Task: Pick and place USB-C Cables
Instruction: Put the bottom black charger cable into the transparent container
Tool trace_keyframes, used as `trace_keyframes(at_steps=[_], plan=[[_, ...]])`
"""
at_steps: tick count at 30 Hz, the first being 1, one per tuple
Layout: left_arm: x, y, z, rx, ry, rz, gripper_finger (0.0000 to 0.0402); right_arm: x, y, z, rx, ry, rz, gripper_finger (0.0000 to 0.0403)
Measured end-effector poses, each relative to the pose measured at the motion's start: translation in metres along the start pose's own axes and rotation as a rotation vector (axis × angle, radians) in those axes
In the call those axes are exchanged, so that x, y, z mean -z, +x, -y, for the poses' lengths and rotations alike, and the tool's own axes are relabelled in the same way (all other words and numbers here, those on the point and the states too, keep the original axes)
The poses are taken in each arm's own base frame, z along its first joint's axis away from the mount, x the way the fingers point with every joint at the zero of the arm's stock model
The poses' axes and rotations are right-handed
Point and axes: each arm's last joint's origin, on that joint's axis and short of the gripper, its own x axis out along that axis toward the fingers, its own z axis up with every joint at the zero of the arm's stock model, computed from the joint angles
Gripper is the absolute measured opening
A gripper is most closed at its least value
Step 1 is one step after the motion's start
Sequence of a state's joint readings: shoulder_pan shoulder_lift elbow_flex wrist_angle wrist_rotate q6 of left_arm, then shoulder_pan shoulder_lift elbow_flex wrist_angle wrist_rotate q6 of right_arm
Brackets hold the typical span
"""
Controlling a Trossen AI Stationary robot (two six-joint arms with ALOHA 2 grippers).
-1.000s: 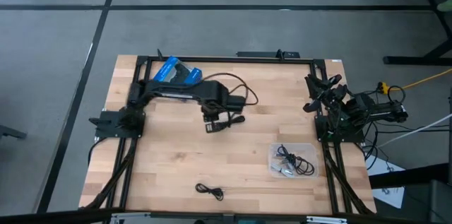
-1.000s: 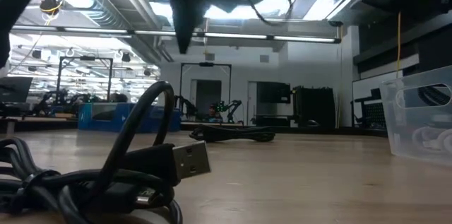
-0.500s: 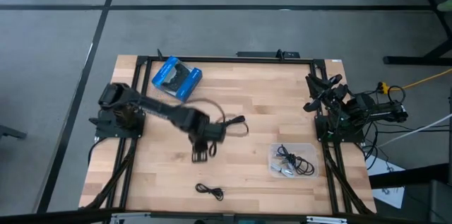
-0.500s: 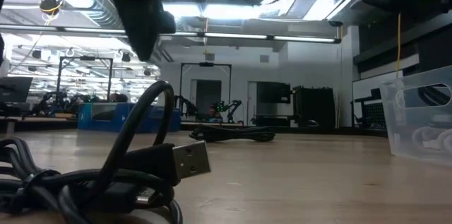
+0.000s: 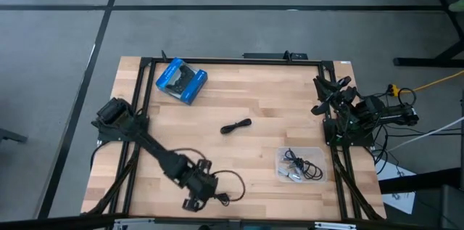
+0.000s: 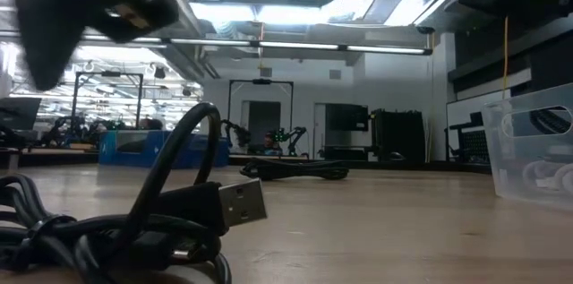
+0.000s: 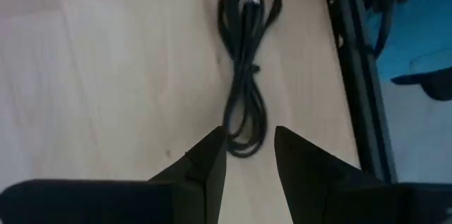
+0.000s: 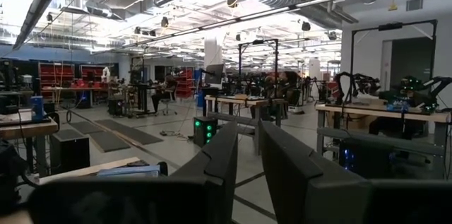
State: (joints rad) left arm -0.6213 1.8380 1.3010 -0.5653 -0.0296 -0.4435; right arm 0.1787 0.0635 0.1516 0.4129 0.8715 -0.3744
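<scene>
A black coiled cable [image 5: 220, 199] lies by the table's near edge; it fills the low view's foreground [image 6: 152, 221]. My left gripper [image 5: 194, 202] hovers over it, open. In the left wrist view the cable [image 7: 244, 61] stretches ahead of the fingers, and its near loop shows in the gap at the gripper [image 7: 251, 146]. In the low view the gripper [image 6: 63, 24] is up above the tabletop. A second black cable [image 5: 235, 125] lies mid-table. More cables rest inside the clear tray [image 5: 301, 165]. My right gripper [image 8: 251, 157] waits at the right edge [image 5: 330, 88], open by a narrow gap.
A blue-and-black package [image 5: 181, 80] lies at the far left of the table. The clear tray [image 6: 537, 154] stands near the right side. Dark frame rails [image 7: 360, 90] run close beside the near cable. The second black cable lies between the package and the tray.
My left gripper has swept from above the mid-table cable toward the table's near edge and a little leftward, ending over the near cable. Neither cable has moved. The right arm has kept still.
</scene>
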Motion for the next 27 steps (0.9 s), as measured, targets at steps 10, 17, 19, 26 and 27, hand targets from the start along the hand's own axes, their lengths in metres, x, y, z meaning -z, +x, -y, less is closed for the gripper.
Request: trace_keyframes(at_steps=[10,17,19,26,27], plan=[[-0.001,0.035,0.006,-0.053,-0.087,0.04,0.0114,0.004,0.0,-0.002,-0.012,0.014,-0.032,0.0068],[0.001,0.057,0.0,-0.048,-0.098,0.007,0.0114,0.005,0.0,-0.002,-0.015,0.004,-0.04,0.0068],[0.002,0.064,0.001,-0.017,-0.096,-0.015,0.0114,0.005,0.0,-0.002,-0.015,0.004,-0.04,0.0068],[0.004,0.069,0.003,-0.014,-0.097,-0.013,0.0114,0.006,0.0,-0.003,-0.016,-0.003,-0.044,0.0068],[0.003,0.069,0.003,-0.03,-0.102,-0.004,0.0114,0.006,0.0,-0.003,-0.016,-0.003,-0.044,0.0068]])
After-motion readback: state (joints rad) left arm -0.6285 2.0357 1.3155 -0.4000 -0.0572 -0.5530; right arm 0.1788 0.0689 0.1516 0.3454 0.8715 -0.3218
